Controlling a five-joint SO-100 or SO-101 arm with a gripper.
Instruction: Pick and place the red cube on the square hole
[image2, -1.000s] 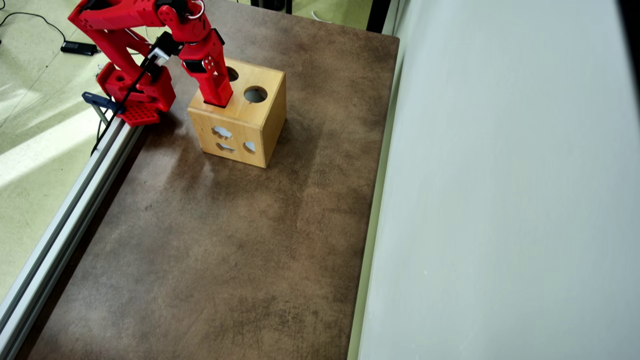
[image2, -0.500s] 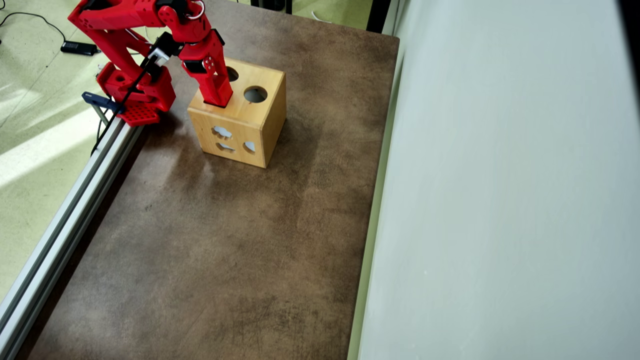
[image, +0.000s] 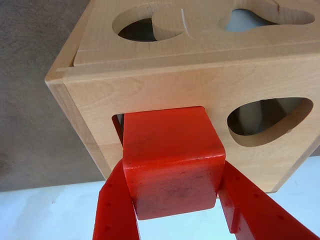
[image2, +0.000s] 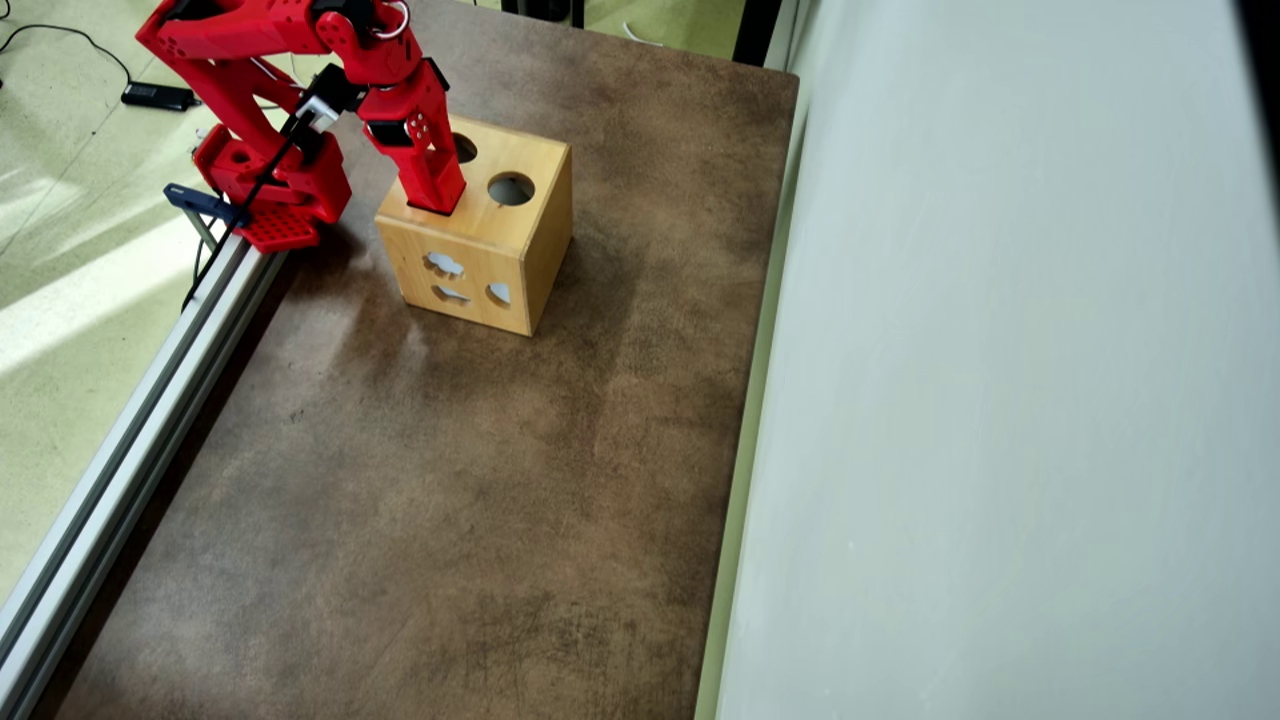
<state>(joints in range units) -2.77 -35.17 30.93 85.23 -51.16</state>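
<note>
Red cube (image: 172, 162) is gripped btw the two red fingers (image: 116, 210) of the hand (image: 175, 200) in wrist view; fingers are closed down onto its left and right faces, w/ the cube filling the gap. Cube's far end is pushed partway into the square hole (image: 117, 125) in the wooden box (image: 145, 85); only a thin dark strip of the hole is seen at the cube's left edge, rest is covered by the cube. Near part of the cube is seen outside the box face, slightly scuffed.

On the same box face, right of the cube, a rounded heart-like cutout (image: 270, 120) is seen. On the adjoining face further up in wrist view, two more cutouts are seen, shapes only partly in frame.

In overhead view the cube itself can't be made out; the hand (image2: 432, 200) is pointed down at the box top (image2: 480, 215), tip at the top's left part. Two round holes (image2: 511, 188) are seen on the top to the right of the arm (image2: 300, 30), small cutouts on the box's front side. Box is set on the brown counter (image2: 450, 480) near its far left corner, just beside the arm base (image2: 270, 185). Metal rail (image2: 130, 430) runs along the counter's left edge, pale wall panel (image2: 1000, 400) along the right.
</note>
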